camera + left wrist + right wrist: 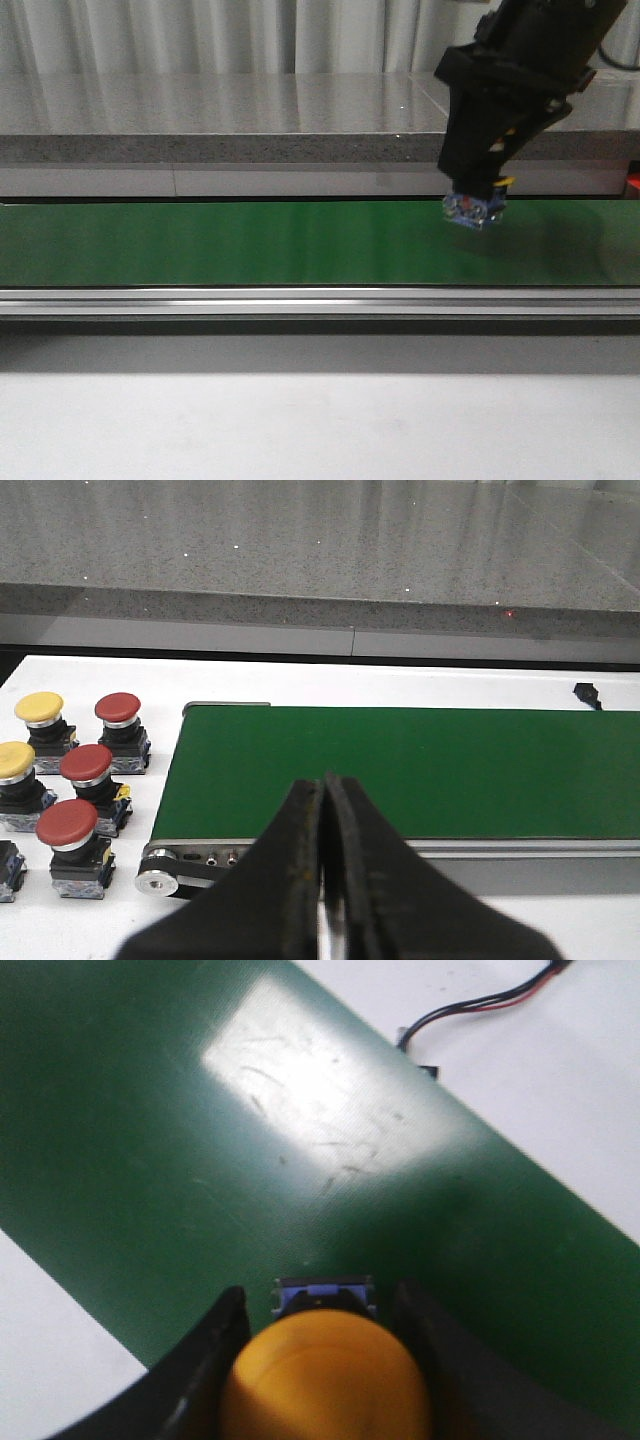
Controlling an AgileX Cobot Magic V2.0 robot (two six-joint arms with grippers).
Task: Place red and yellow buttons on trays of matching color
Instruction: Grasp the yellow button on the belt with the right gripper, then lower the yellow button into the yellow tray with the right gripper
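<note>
While the right gripper [325, 1360] clamps a yellow button [325, 1375] just above the green belt [250, 243], near its right end, bare belt stretches leftward. Left gripper [323, 865] is pinched closed, empty, by the belt's near edge; spare buttons [85, 770] sit beside it.

bright front view, belt [290, 1100] glare (overhead)

A green conveyor belt [250, 243] is seen on a white table [300, 425], with a grey stone counter [220, 115] behind it.
</note>
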